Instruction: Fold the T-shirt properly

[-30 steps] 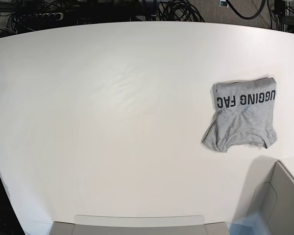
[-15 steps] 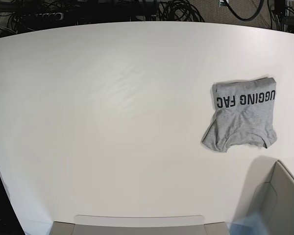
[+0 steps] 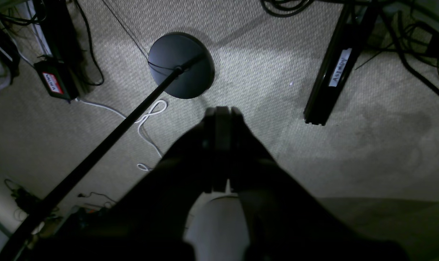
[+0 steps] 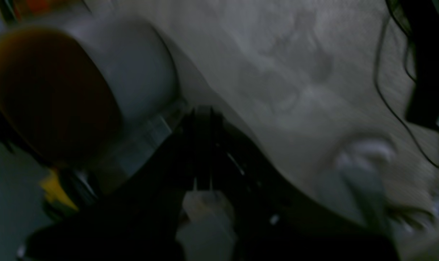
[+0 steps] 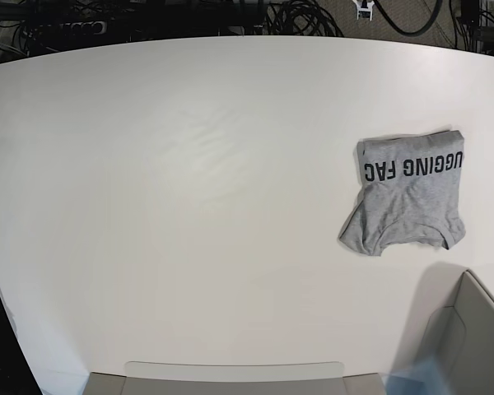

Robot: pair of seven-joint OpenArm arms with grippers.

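Here, most of the base view is filled by a broad white table (image 5: 189, 206), with dark cables seen beyond its upper edge. The T-shirt (image 5: 406, 194) is laid at the right side of the frame, a little above mid-height, folded into a compact light-grey bundle. Black capital lettering is shown upside down along its upper part, and the collar edge is turned toward the bottom of the frame. A pale grey box corner (image 5: 469, 346) is seen at the lower right, close below the shirt. No arm is seen over the table.

In the left wrist view, beige carpet (image 3: 368, 145) is shown, with a round black stand base (image 3: 181, 65) at upper centre and a black rail (image 3: 331, 72) at upper right. The left gripper (image 3: 221, 112) is seen in dark silhouette, its fingers pressed together with nothing between them.

The right wrist view is blurred and dim. The right gripper (image 4: 202, 116) appears there with its fingers drawn together, holding nothing.
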